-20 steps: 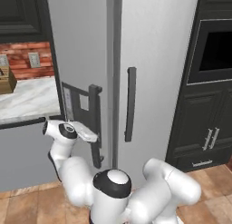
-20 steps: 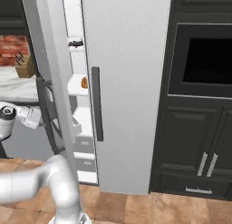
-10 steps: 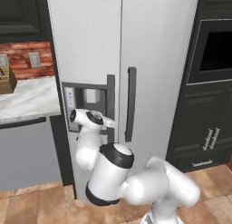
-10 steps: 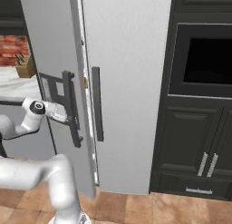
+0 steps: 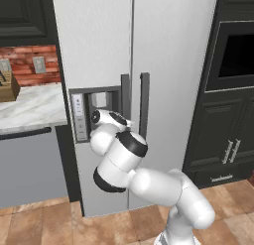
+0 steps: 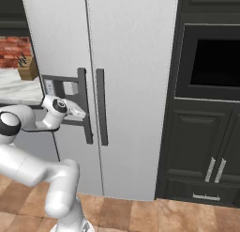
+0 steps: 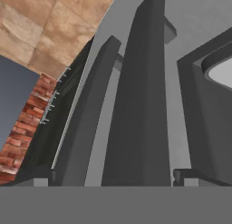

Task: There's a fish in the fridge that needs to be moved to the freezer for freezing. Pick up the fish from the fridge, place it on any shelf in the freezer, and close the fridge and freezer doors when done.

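Hand (image 6: 80,114) spread wide, pressed up to the freezer door handle (image 6: 84,104) at centre left of the right base view, gripping nothing. Fridge and freezer doors (image 5: 134,65) both shut at frame centre; fish hidden.

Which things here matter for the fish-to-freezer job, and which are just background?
Job items:
- freezer door, with dispenser recess, shut
- fridge door, plain, shut
- freezer handle, with the open hand at it
- fridge handle

Background:
- black cabinet doors
- wall oven
- marble counter
- knife block
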